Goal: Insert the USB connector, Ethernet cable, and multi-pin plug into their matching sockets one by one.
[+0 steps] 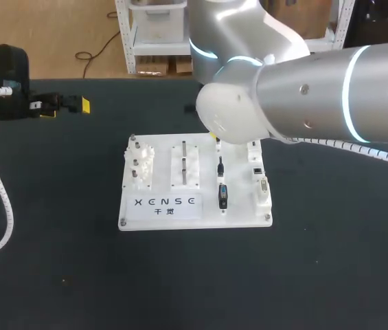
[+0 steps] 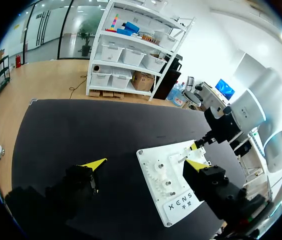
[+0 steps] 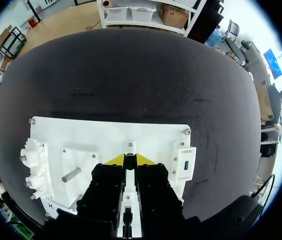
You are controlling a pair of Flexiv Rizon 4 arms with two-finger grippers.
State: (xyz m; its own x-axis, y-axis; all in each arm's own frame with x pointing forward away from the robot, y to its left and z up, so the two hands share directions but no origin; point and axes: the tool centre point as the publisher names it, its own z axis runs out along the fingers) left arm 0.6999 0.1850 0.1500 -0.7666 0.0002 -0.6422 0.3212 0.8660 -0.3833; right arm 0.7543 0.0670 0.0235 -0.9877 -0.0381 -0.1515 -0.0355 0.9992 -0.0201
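USB connector (image 3: 130,163) sits pinched between the right gripper's (image 3: 130,159) yellow tips.

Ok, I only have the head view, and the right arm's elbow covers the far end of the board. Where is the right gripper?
Observer: The right gripper is over the white board, near its far edge, by a small screw.
Operator: Is the blue socket near it?
Observer: Yes, the block with the blue socket stands just beside it, not touching.
Operator: And the other arm?
Observer: The left gripper is open, holding nothing.
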